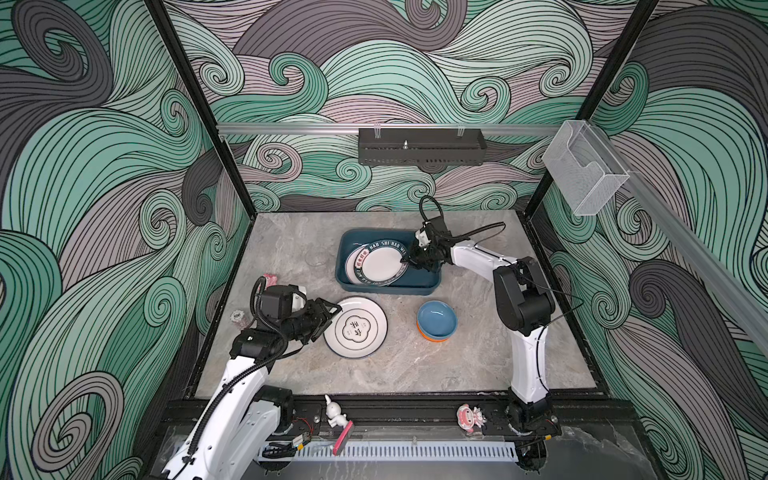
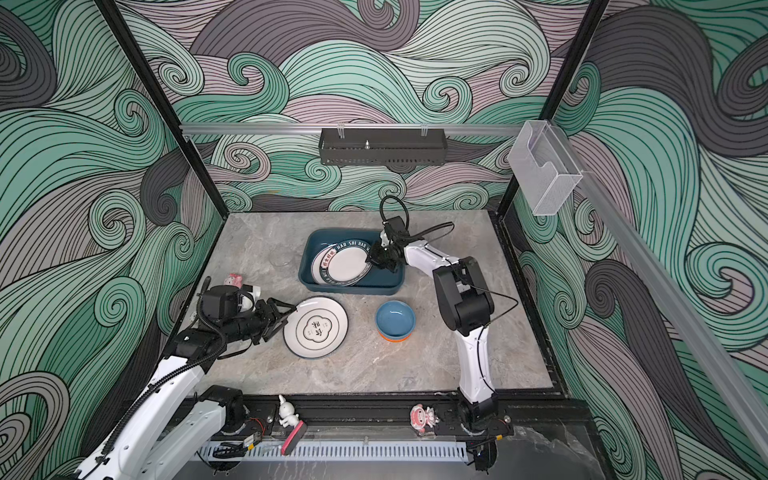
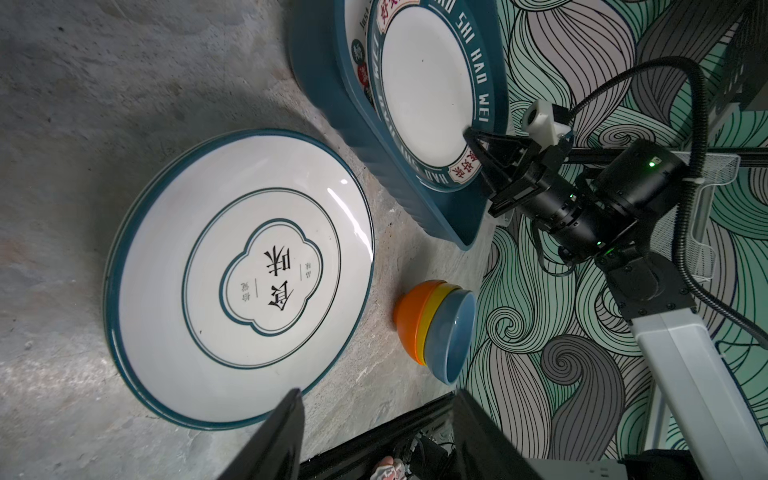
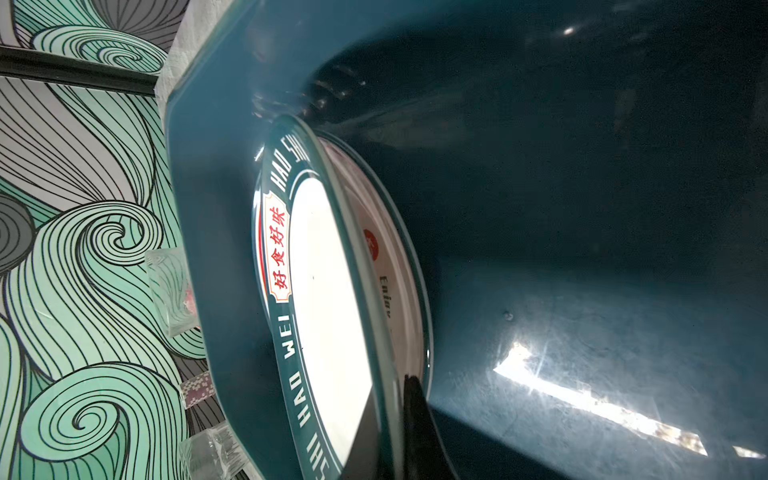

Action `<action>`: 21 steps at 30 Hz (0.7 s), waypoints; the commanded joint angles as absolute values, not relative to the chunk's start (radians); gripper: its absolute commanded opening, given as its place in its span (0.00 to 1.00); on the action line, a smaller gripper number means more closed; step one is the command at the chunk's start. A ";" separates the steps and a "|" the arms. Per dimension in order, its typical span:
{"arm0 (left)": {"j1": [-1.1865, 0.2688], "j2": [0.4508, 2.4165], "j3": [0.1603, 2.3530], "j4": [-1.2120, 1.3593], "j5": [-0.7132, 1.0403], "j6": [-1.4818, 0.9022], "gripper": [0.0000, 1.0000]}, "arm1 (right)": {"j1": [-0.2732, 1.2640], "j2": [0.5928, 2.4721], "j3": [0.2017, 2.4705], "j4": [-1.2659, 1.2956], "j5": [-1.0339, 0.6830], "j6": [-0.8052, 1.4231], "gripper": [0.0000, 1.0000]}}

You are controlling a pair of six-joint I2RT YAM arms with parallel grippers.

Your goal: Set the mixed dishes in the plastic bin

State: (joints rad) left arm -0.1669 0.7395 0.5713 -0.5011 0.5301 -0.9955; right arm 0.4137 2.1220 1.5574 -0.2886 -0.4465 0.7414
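Plates (image 1: 380, 262), glossy round, in rect. plastic bin (image 1: 386, 289)

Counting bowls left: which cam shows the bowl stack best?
Left wrist: the bowl stack is side-on, so orange, yellow and blue bowls all show. In both top views the bowl stack shows only blue over an orange edge. Right wrist misses it.

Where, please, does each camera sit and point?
Both top views: high in front, looking down on grey stone table; both arms show.
Left wrist: low, facing across white blue-rimmed plate to dark teal plastic bin; open left gripper shows.
Right wrist: over bin, looking in; right gripper shut on lettered white plate.
All share the bin.
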 commanded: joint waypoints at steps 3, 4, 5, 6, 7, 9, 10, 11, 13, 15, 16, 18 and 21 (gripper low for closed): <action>-0.173 0.726 0.563 -0.497 0.516 -0.996 0.60 | 0.412 2.126 1.590 -0.247 -0.445 0.749 0.01; -0.173 0.727 0.563 -0.497 0.515 -0.994 0.60 | 0.413 2.127 1.591 -0.246 -0.445 0.751 0.01; -0.173 0.727 0.563 -0.498 0.515 -0.995 0.60 | 0.413 2.128 1.591 -0.245 -0.445 0.750 0.01; -0.173 0.726 0.563 -0.497 0.515 -0.994 0.60 | 0.413 2.128 1.592 -0.244 -0.446 0.750 0.01; -0.173 0.726 0.563 -0.497 0.515 -0.994 0.60 | 0.413 2.131 1.592 -0.244 -0.446 0.750 0.01; -0.173 0.727 0.561 -0.497 0.514 -0.993 0.60 | 0.413 2.133 1.594 -0.245 -0.446 0.750 0.01; -0.173 0.727 0.561 -0.497 0.513 -0.994 0.60 | 0.413 2.135 1.596 -0.244 -0.446 0.750 0.01; -0.173 0.726 0.560 -0.497 0.514 -0.995 0.60 | 0.413 2.138 1.597 -0.245 -0.445 0.750 0.01; -0.173 0.726 0.560 -0.497 0.514 -0.996 0.60 | 0.413 2.140 1.600 -0.245 -0.444 0.749 0.01; -0.173 0.726 0.560 -0.497 0.514 -0.995 0.60 | 0.413 2.145 1.602 -0.248 -0.444 0.749 0.02; -0.173 0.726 0.559 -0.497 0.513 -0.996 0.60 | 0.413 2.146 1.603 -0.248 -0.444 0.749 0.02; -0.173 0.727 0.558 -0.497 0.514 -0.995 0.60 | 0.414 2.152 1.607 -0.250 -0.446 0.749 0.03; -0.173 0.726 0.557 -0.500 0.514 -0.996 0.60 | 0.417 2.160 1.614 -0.256 -0.444 0.751 0.08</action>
State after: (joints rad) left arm -0.1669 0.7357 0.5636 -0.5011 0.5262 -0.9958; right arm 0.4149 2.1460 1.5761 -0.2878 -0.4423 0.7422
